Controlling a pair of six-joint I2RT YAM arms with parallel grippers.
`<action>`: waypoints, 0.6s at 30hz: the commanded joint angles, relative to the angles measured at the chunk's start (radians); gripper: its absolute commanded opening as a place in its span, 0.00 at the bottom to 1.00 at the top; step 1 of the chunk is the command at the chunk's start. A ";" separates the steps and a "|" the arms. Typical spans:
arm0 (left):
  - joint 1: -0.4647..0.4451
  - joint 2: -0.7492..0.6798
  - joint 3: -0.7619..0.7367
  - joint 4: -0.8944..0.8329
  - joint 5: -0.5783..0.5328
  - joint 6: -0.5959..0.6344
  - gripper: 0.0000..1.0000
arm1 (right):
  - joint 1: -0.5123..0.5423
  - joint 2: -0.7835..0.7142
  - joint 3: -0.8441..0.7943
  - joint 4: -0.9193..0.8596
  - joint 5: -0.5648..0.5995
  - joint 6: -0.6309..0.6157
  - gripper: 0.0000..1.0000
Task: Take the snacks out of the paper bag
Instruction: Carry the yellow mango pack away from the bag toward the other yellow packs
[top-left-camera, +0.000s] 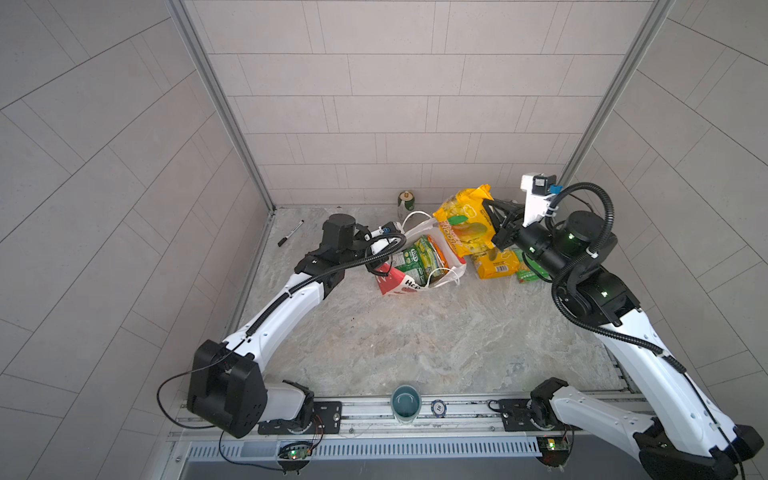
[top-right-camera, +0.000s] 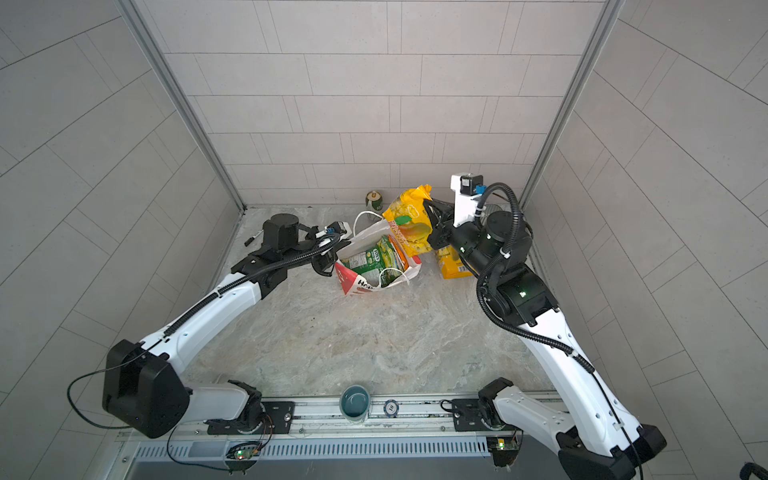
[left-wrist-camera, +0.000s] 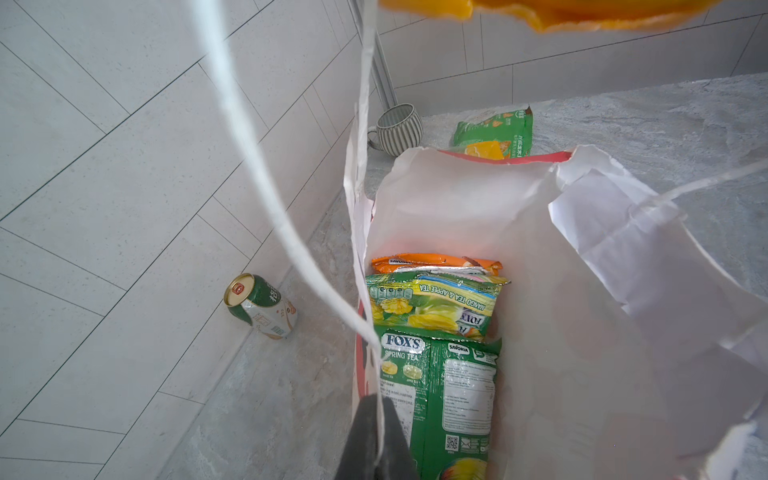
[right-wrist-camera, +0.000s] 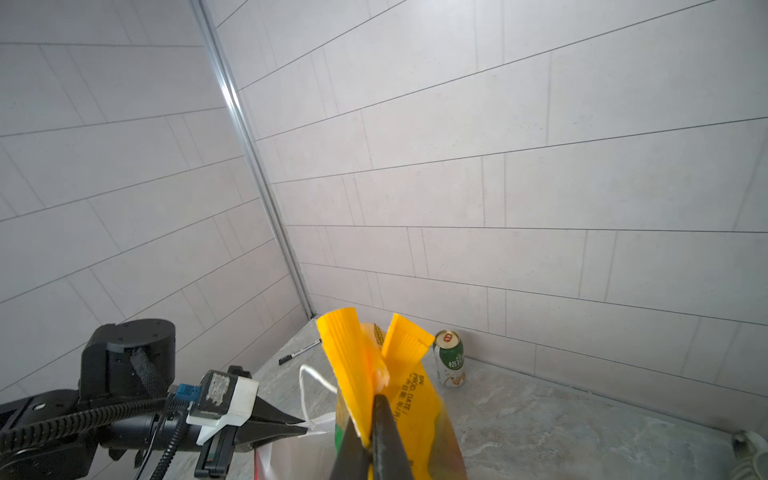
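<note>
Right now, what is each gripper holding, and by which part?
Right gripper: glossy yellow-orange plastic snack packet, just below its crimped seal. Left gripper: white paper gift bag, at its rim beside a cord handle.

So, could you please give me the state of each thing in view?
Bag: open, standing, left gripper shut on it.
Held packet: lifted, right gripper shut on it.
Bagged packets: three, standing inside.
Yellow packet: flat on table.
Green packet: flat on table.
Can: upright.
Pen: lying flat.
Cup: upright.
Mug: upright.
</note>
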 joint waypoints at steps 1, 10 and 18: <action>0.006 -0.006 0.001 0.014 0.013 0.000 0.00 | -0.037 -0.053 0.054 0.052 0.066 0.056 0.00; 0.006 -0.014 -0.006 0.013 -0.005 0.010 0.00 | -0.180 -0.049 -0.046 -0.001 0.084 0.183 0.00; 0.009 -0.010 -0.008 0.019 -0.009 0.012 0.00 | -0.226 -0.051 -0.170 -0.050 -0.016 0.214 0.00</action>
